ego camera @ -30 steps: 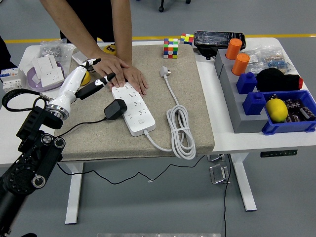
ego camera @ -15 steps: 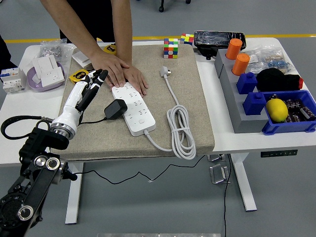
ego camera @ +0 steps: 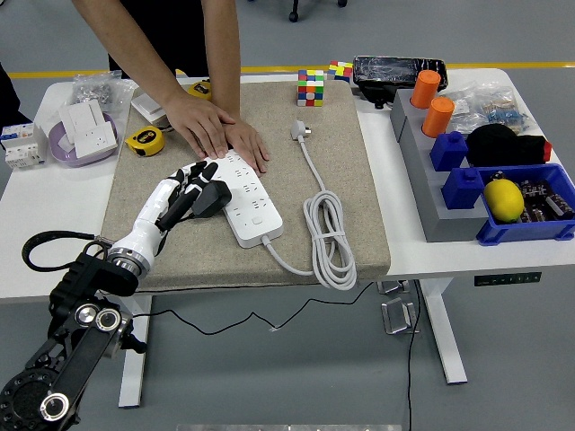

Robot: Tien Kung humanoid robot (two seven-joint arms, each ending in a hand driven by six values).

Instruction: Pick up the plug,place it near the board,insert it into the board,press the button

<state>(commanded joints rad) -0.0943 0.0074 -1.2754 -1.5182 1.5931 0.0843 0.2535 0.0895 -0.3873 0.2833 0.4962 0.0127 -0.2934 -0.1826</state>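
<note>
Plug (ego camera: 213, 197) beside board (ego camera: 244, 197), under left hand (ego camera: 184, 191), person's hands (ego camera: 220, 135) behind.

We have a single view here, taken from high up on the robot's side and tilted forward and down over the white table (ego camera: 54, 211). Its near edge runs across the lower middle of the picture, with grey floor (ego camera: 314, 377) below it, so we sit fairly far back and see nearly the whole tabletop. The left arm (ego camera: 85, 305) enters from our lower left corner. A person (ego camera: 171, 36) stands at the far side, cut off at the top edge. The table's far corners are in the picture.
</note>
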